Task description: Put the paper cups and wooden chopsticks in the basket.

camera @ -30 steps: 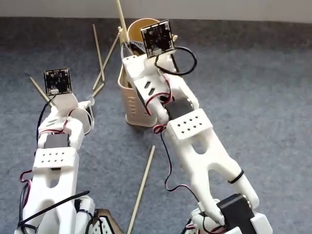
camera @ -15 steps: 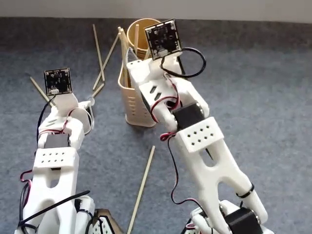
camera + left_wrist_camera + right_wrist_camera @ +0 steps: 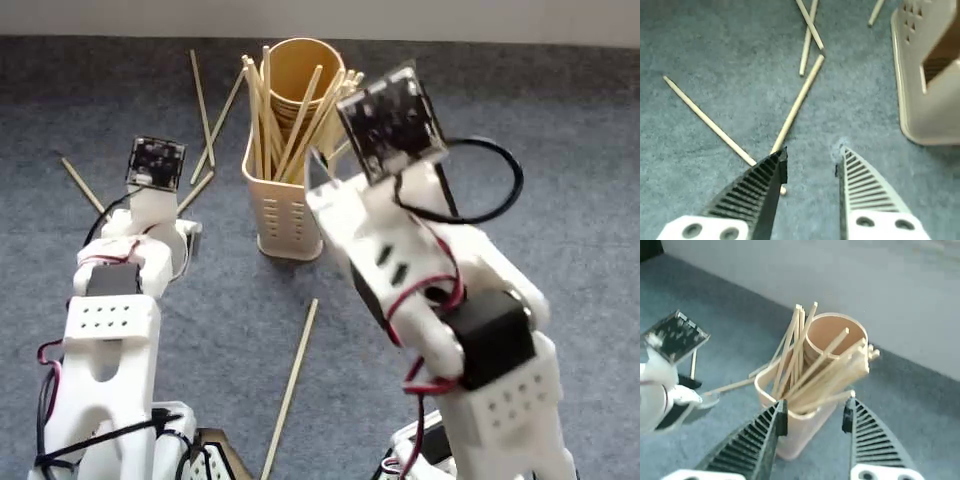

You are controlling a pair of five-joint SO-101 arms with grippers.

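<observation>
1. Left hand (image 3: 811,152): released and empty. It has turned to the right. One loose chopstick (image 3: 797,102) starts at the tip of its dark finger (image 3: 762,182) and runs ahead. A second chopstick (image 3: 707,120) lies out to that finger's side, and a crossed pair (image 3: 810,30) lies farther ahead.

2. Stray chopstick (image 3: 292,385): flat on the table (image 3: 560,130), behind both hands and between the arms. Unmoved.

3. Basket (image 3: 285,215): upright, just ahead of and below the right hand. It holds the paper cup (image 3: 290,58) and a bundle of chopsticks (image 3: 300,120).

4. Right hand (image 3: 815,405): released and empty. A second ago it held a stick over the basket; since then it has dipped in and drawn back up.

That delivery appears done. The sticks on the table remain, and those ahead of the left hand are the likeliest next.
</observation>
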